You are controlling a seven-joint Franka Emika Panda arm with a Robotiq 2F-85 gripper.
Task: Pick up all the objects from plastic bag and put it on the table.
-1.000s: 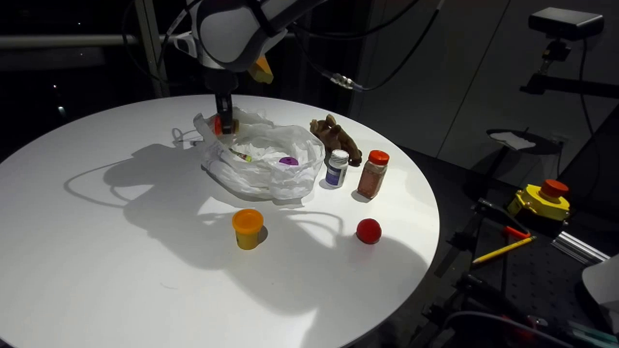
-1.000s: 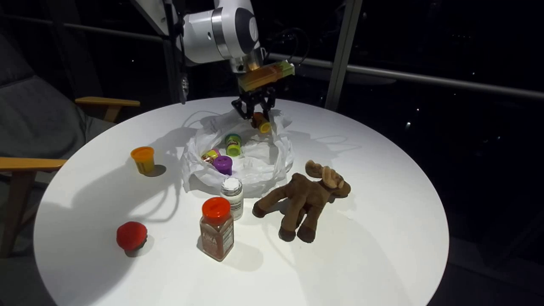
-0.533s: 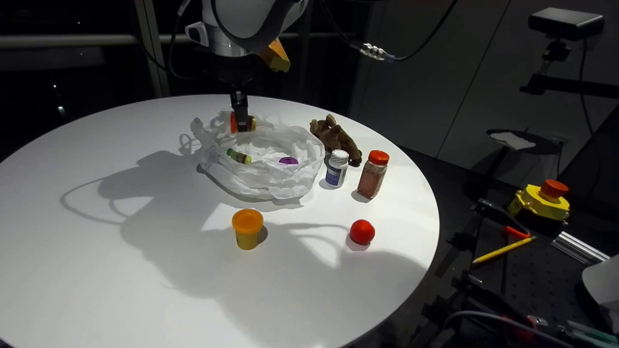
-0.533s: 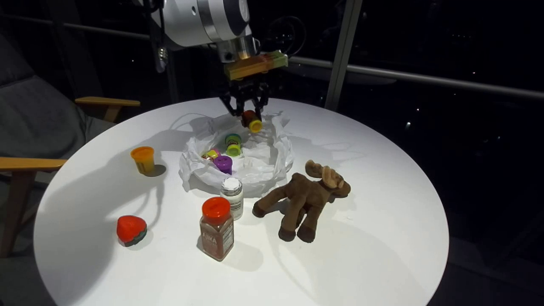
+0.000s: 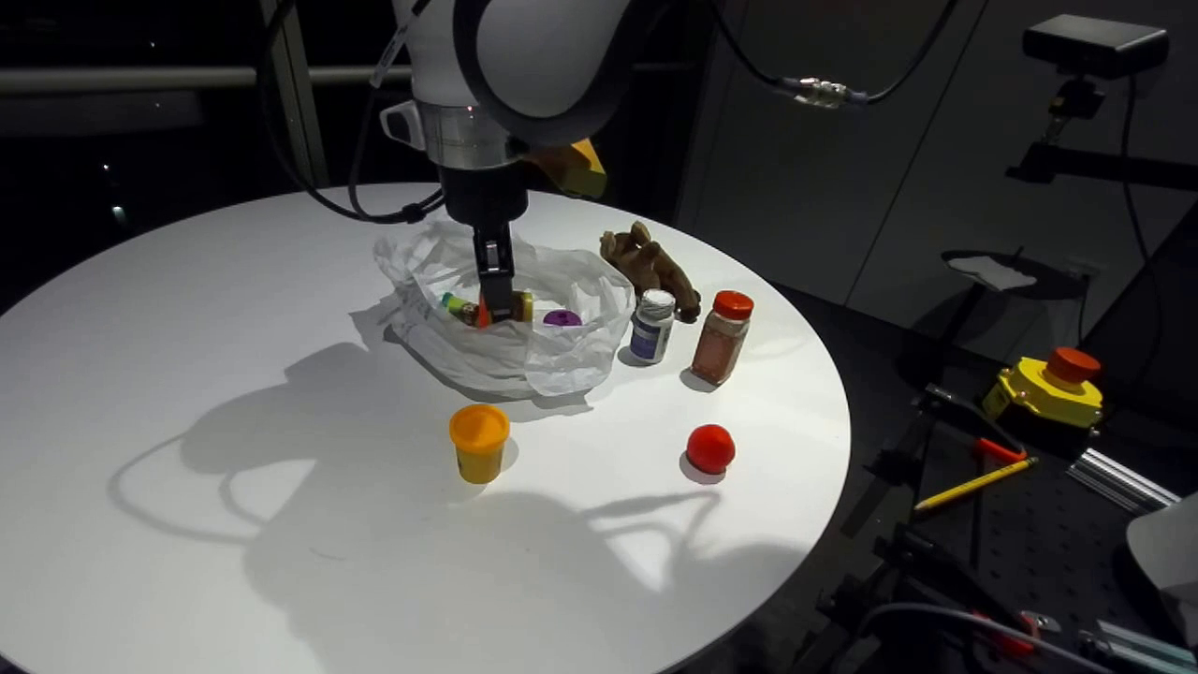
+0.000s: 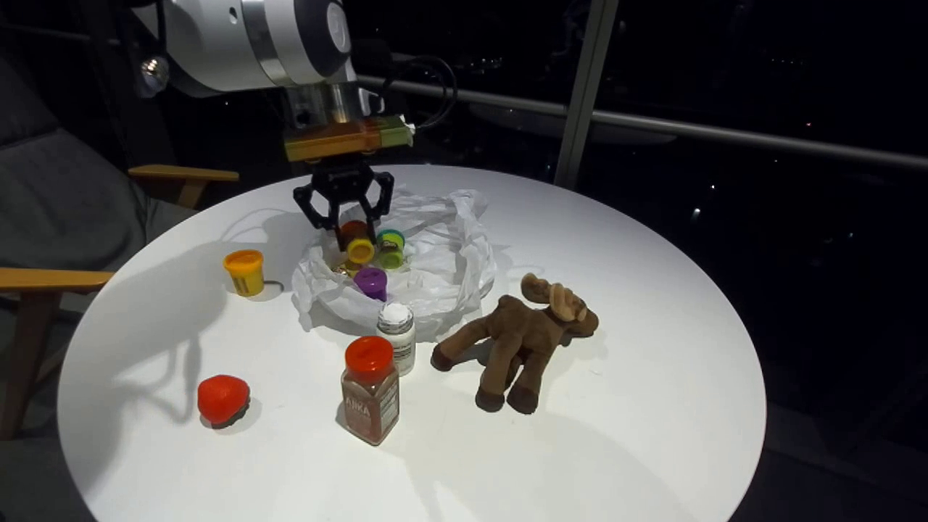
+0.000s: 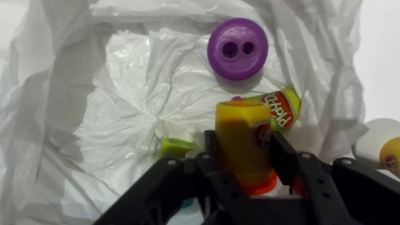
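The round white desk (image 6: pixel 623 449) is partly shaded, and the open bag (image 6: pixel 471 254) is set upon it. A yellow cup (image 7: pixel 239 134) is pinched on its side by the tool (image 6: pixel 357 238), within the bag's outline; whether the rim is cleared cannot be told. In the wrist view, the pink-lidded cup (image 7: pixel 282 109) is partly hidden behind it, between one and two o'clock; the purple cup (image 7: pixel 237 64) is seen at twelve, the green cup (image 7: pixel 176 148) at nine. If too low a path is taken, the pink-lidded cup could be knocked, or the bag's thin wall at three o'clock snagged and the whole bag dragged. By such a drag the white bottle (image 6: pixel 399 344), just beside the bag at six o'clock in an exterior view, could be toppled. Past that wall, the orange cup (image 7: pixel 392 150) might be struck. If the held cup were let go sideways, rolling would probably be caused by its round body.
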